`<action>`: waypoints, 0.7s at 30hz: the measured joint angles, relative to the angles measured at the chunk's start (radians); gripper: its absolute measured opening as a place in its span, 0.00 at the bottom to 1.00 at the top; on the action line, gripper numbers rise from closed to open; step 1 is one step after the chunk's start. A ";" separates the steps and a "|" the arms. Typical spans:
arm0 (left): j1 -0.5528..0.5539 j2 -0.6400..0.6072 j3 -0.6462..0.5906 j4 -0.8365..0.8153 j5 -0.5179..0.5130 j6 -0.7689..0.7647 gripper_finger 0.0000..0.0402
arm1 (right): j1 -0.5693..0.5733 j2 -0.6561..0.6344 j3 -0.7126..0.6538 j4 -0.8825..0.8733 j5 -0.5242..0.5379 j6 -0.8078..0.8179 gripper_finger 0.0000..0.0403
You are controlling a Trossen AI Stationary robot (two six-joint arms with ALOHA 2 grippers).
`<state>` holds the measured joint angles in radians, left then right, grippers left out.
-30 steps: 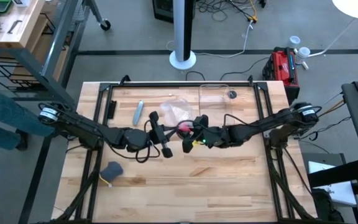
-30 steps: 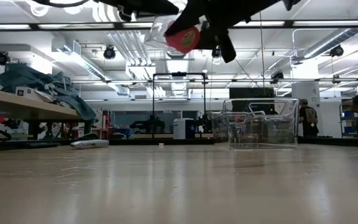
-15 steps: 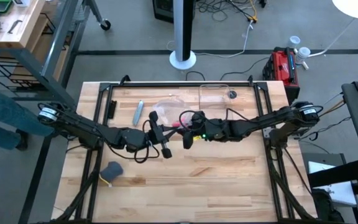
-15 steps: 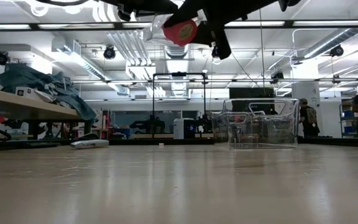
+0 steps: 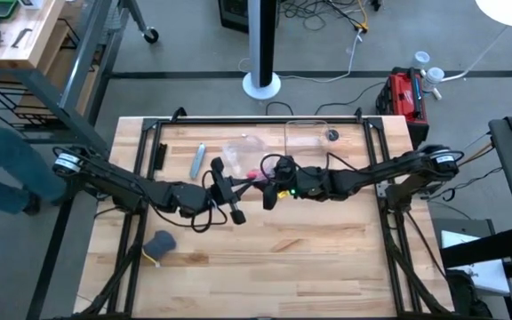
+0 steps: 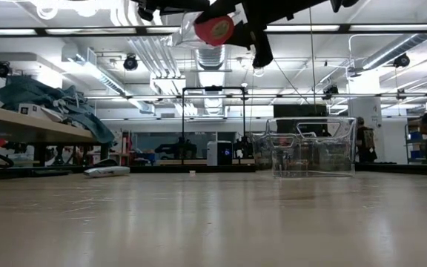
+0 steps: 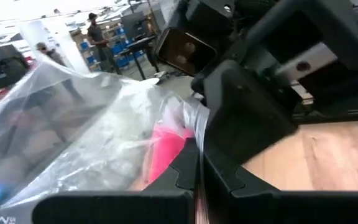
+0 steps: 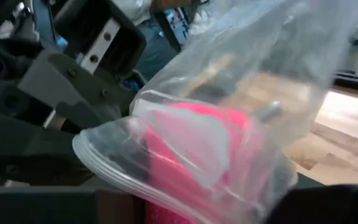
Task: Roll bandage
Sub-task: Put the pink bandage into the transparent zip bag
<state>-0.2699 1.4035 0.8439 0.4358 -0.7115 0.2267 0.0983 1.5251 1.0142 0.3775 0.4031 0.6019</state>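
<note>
- Since a second ago the bandage [image 5: 265,172] has slid further toward the left arm and climbed a little in the low view, and the right arm has reached in after it.
- Bandage [image 8: 197,149] now: a compact pink roll, held high above the surface [image 5: 309,258] near its middle, with the mouth of a clear bag [image 8: 241,68] wrapped around it.
- Right pincer [image 5: 272,174] is on that bundle, fingers part-way closed, and looks clamped on bandage and bag together; its own fingers barely show in the wrist view.
- Left pincer [image 7: 197,174] is pressed fully together right at the bag's edge, and appears to pinch the plastic film beside the pink.
- My read: the roll is made and the step is getting it seated inside the bag.
- To do it well, the left should hold its pinch and keep the mouth taut, while the right pushes the roll straight along the bag's axis, not across it.
- Keep the squeeze light; soft fabric can unwind if crushed or dragged on the film.
- Both arms should stay level and close, so the plastic doesn't twist.
- Clear tub [image 5: 308,138] sits well apart at the far edge, grey lump [image 5: 160,242] near the front left.
</note>
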 joint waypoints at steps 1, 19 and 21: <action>0.000 -0.001 0.000 0.000 0.013 -0.001 0.00 | 0.000 -0.005 0.000 0.000 0.002 0.004 0.39; 0.031 0.007 -0.008 0.166 0.081 -0.192 0.00 | 0.011 0.002 0.274 -0.433 0.121 -0.135 0.47; 0.031 0.007 -0.008 0.184 0.082 -0.205 0.00 | 0.011 0.002 0.304 -0.503 0.122 -0.135 0.63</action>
<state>-0.2394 1.4101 0.8356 0.6194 -0.6292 0.0214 0.1097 1.5269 1.3184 -0.1259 0.5251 0.4673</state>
